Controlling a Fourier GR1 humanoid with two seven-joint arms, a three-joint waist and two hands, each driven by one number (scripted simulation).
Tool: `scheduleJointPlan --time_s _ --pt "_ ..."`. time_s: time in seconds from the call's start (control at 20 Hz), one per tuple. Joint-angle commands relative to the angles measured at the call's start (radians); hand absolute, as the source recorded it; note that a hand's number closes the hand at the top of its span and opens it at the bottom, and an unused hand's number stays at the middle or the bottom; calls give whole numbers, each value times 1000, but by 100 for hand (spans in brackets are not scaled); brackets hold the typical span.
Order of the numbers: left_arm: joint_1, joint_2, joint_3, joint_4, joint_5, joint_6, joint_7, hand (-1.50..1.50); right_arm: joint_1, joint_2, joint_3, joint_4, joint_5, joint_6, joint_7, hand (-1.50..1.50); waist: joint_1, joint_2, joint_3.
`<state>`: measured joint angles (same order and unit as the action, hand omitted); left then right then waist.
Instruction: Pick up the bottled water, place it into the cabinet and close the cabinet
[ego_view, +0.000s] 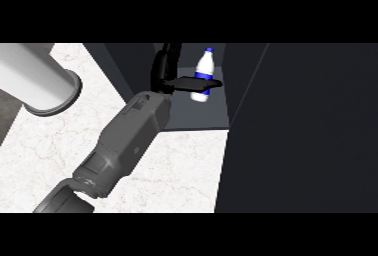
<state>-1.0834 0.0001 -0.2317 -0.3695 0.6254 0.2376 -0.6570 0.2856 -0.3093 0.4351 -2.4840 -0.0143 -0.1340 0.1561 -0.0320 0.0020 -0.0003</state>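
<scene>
Head view: left hand pinches the bottled water at mid-body inside the cabinet; the bottle is likely light, smooth and slippery.

I see the bottled water standing upright inside the open cabinet, white with a blue cap and blue label band. My hand has its dark fingers wrapped round the bottle's middle, so cap and shoulder rise above the hand and the base shows below it.
</scene>
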Motion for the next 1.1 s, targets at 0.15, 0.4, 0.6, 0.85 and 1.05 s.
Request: scheduleJointPlan --time_s 0.15,0.4,0.6,0.85,1.05 --pt "194 0 -103 -292 34 27 92 -150 40 31 100 -95 87 -41 63 -150 39 -16 0" --pt "430 52 -159 -543 -4 18 133 150 25 -39 -15 -76 22 12 37 -150 63 -18 1" --pt "558 60 -221 -707 -40 83 165 150 -24 -93 58 -91 87 52 112 150 57 -16 0" --pt "719 147 -266 -946 -63 133 235 150 -47 -128 170 -119 122 84 201 150 53 -16 -1" --pt "893 280 -244 -1118 -48 75 221 150 -68 -95 228 -119 55 77 266 150 52 -12 -1"
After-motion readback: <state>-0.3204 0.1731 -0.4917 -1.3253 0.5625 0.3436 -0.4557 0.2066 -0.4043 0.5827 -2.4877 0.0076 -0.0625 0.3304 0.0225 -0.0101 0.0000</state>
